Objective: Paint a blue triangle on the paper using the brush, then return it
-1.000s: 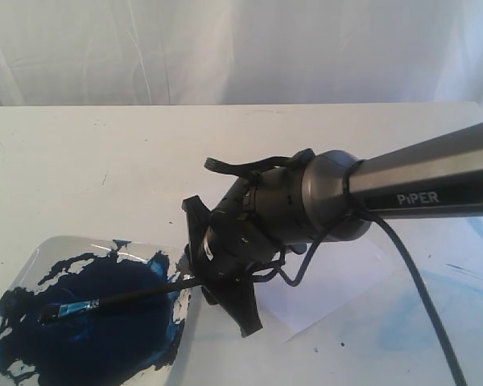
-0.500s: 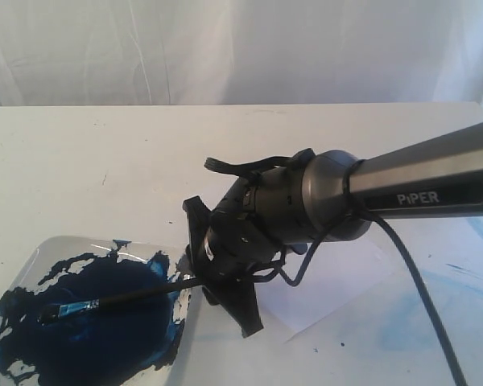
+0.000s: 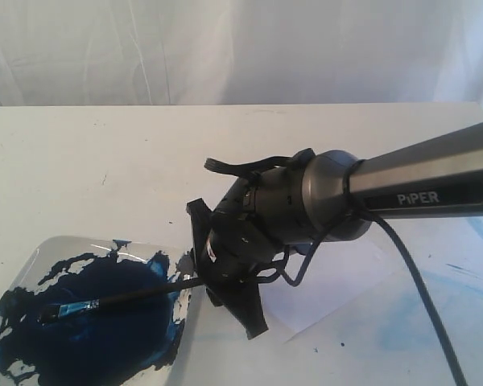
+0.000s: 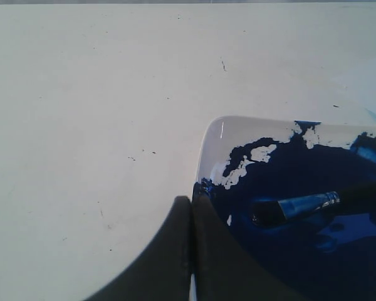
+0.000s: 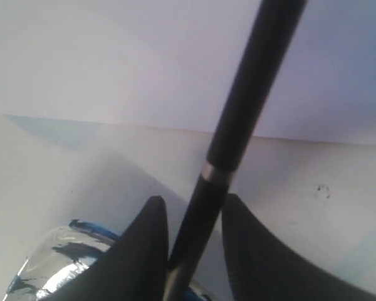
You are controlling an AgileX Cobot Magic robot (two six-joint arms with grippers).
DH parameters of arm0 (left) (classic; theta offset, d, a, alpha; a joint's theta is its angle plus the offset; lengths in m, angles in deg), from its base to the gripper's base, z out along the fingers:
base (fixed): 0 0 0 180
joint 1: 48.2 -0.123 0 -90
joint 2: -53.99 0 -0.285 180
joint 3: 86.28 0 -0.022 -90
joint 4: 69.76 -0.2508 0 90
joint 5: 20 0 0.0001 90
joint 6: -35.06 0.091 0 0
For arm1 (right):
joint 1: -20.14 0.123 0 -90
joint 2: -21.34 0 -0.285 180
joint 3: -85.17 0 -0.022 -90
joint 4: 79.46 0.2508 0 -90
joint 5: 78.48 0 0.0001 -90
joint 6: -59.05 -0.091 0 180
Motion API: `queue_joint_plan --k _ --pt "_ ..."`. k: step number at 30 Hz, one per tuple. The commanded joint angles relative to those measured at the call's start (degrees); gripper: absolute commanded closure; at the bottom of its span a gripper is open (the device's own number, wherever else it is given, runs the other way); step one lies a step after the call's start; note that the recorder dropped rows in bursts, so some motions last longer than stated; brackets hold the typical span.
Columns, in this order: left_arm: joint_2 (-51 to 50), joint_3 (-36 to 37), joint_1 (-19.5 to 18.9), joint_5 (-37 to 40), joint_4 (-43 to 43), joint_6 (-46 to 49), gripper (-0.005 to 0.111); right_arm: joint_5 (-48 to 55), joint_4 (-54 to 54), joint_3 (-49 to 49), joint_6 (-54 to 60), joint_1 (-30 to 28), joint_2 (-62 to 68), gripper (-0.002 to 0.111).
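The brush (image 3: 137,296) lies with its blue-stained tip in the dark blue paint of the white tray (image 3: 40,249). Its black handle runs back between the fingers of my right gripper (image 3: 203,277). In the right wrist view the handle (image 5: 244,113) rests against one finger with a gap to the other, so the right gripper (image 5: 191,204) is open around it. The paper (image 3: 338,281) lies under the right arm. No blue triangle shows; the arm covers much of the sheet. My left gripper (image 4: 192,199) is shut and empty beside the tray's rim (image 4: 238,125), near the brush tip (image 4: 307,204).
Pale blue smears of old paint (image 3: 459,281) mark the tabletop at the right. A white curtain (image 3: 225,48) hangs behind the table's far edge. The right arm's cable (image 3: 419,281) trails over the paper.
The right gripper's fingers have drawn very slightly together around the brush handle. The brush itself has stayed where it lay in the tray.
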Motion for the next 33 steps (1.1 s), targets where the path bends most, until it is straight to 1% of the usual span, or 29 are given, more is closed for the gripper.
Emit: queue_joint_plan --k 1,5,8,20,25,33 --pt "0.23 0.25 0.49 0.15 0.26 -0.06 0.107 -0.23 -0.94 -0.12 -0.38 -0.60 0.39 0.088" --pt "0.23 0.25 0.49 0.15 0.26 -0.06 0.107 -4.01 -0.42 -0.12 -0.38 -0.60 2.14 0.092" --pt "0.23 0.25 0.49 0.15 0.26 -0.06 0.107 -6.76 0.30 -0.12 -0.38 -0.60 3.06 0.093" --pt "0.23 0.25 0.49 0.15 0.26 -0.06 0.107 -5.27 0.30 -0.12 -0.38 -0.60 2.83 0.104" --pt "0.23 0.25 0.49 0.15 0.26 -0.06 0.107 -5.37 0.19 -0.01 -0.38 -1.40 1.91 0.105" --pt "0.23 0.25 0.49 0.15 0.26 -0.06 0.107 -5.36 -3.94 -0.01 -0.38 -3.25 -1.81 0.105"
